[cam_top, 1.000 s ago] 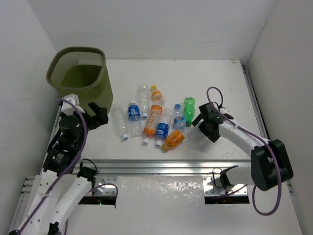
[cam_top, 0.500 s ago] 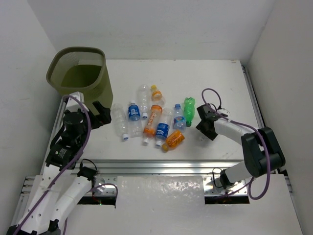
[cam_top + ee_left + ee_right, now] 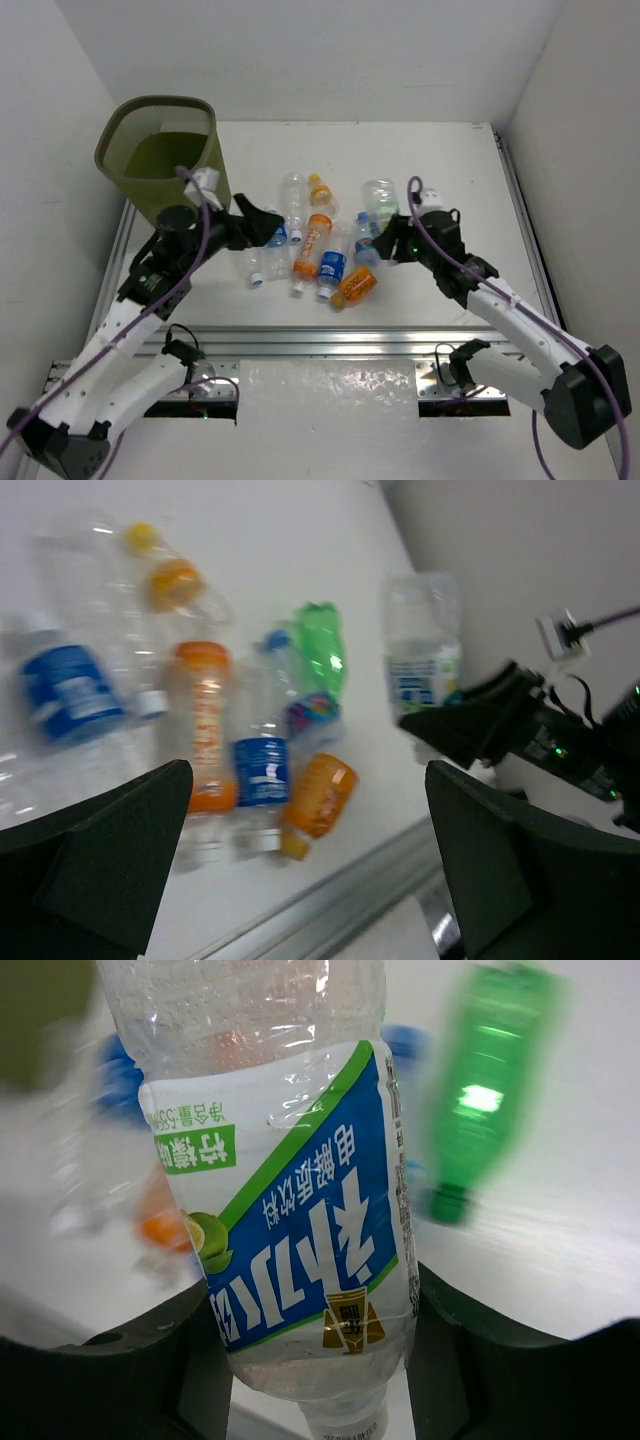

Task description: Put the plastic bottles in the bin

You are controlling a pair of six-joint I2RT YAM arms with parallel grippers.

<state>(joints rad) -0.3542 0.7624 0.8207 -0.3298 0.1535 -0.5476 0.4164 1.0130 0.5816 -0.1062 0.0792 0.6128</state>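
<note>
My right gripper (image 3: pixel 393 233) (image 3: pixel 320 1360) is shut on a clear bottle (image 3: pixel 380 195) (image 3: pixel 280 1160) with a blue and green label, held off the table, neck toward the wrist. A green bottle (image 3: pixel 480 1090) lies beyond it. Several plastic bottles lie mid-table: an orange-labelled one (image 3: pixel 312 245) (image 3: pixel 205 740), a blue-labelled one (image 3: pixel 332 265) (image 3: pixel 260 770), a small orange one (image 3: pixel 357 285) (image 3: pixel 320 795). My left gripper (image 3: pixel 262 222) (image 3: pixel 310 880) hangs open above the left of the pile, holding nothing. The olive-green bin (image 3: pixel 215 165) stands at the far left.
An aluminium rail (image 3: pixel 330 340) runs along the near table edge. White walls close in the back and both sides. Purple cables loop off both arms. The right arm (image 3: pixel 500 730) shows at the right of the left wrist view.
My right gripper has shut on the clear labelled bottle and lifted it. My left arm has swung right from beside the bin to over the pile, still open.
</note>
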